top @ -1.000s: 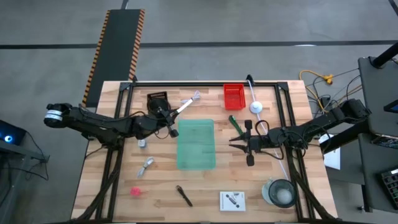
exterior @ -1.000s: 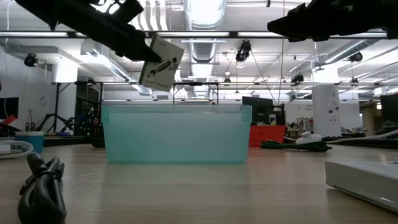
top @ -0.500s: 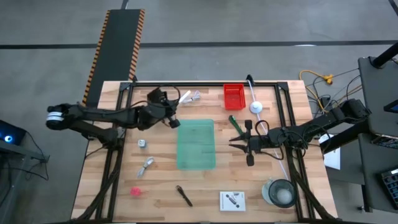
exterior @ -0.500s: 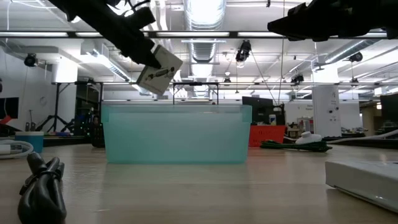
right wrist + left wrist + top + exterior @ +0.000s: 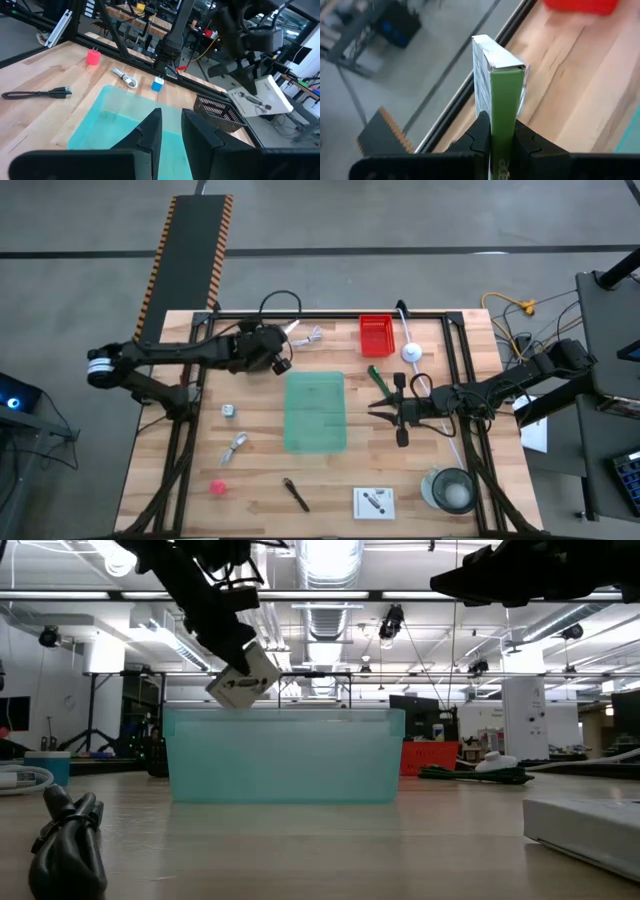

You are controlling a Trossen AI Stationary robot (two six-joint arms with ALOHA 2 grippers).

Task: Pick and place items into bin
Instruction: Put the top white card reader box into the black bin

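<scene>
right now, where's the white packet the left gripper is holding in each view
High view: hidden in the left gripper, beyond the teal bin's far-left corner.
Low view: the white packet hangs tilted above the bin's left rim.
Left wrist view: edge-on, clamped between the fingers, centre.
Right wrist view: right of centre, held aloft.
Shared landmark: the teal bin.

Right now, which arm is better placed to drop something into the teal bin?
Left. The left gripper has its jaws shut on a white packet, held high beyond the teal bin's far-left corner. The right gripper waits beside the bin, holding nothing.
</scene>
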